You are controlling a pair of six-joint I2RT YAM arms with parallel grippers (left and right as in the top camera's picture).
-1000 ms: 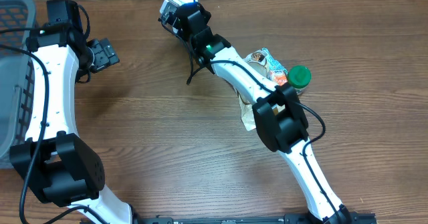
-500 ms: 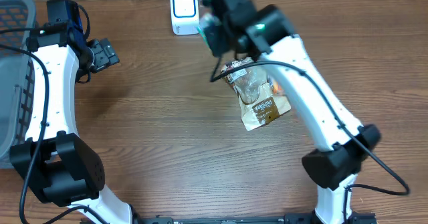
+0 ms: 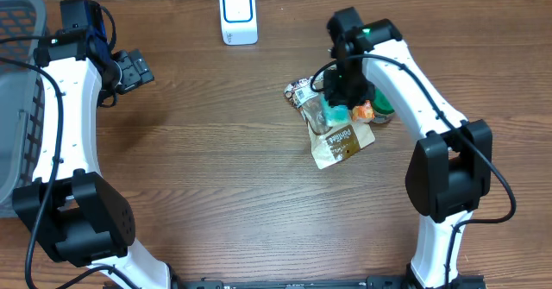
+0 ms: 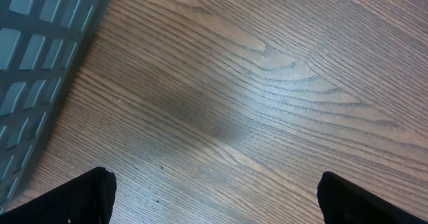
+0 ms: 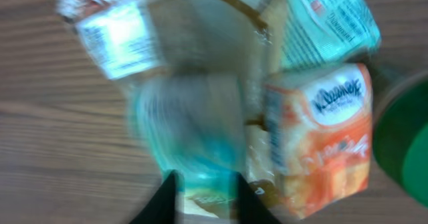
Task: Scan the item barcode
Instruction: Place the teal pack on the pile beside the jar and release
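Overhead view, inspected from left to right. A grey slatted basket (image 3: 19, 30) sits at the far left edge of the wooden counter (image 3: 198, 168). The left arm (image 3: 65, 108) runs up beside it. The left jaws hang over bare wood just to the right of the basket, well apart from the goods. In the left wrist view both fingertips (image 4: 67, 197) sit at the bottom corners of the picture. The left jaws are therefore wide open, with nothing between them but wood grain.

A white scanner (image 3: 237, 15) stands upright at the far edge of the counter, left of centre, with nothing touching it.

The item to be scanned, a clear bag (image 3: 338, 142) with a brown printed panel, lies flat on the counter right of centre. It is well apart from the scanner. Its white barcode label (image 3: 301, 91) is at the upper left end and faces up.

The right jaws are directly above the upper part of the bag. The right wrist view is blurred, but the two fingertips (image 5: 170, 197) stand apart with a gap between them. The right jaws are parted and clamp nothing that can be made out.

On the right part of the bag lie a teal packet (image 5: 324, 23) and an orange tissue pack (image 5: 328, 137). A green lid (image 5: 401, 144) lies beyond them, partly under the right arm (image 3: 405, 73).
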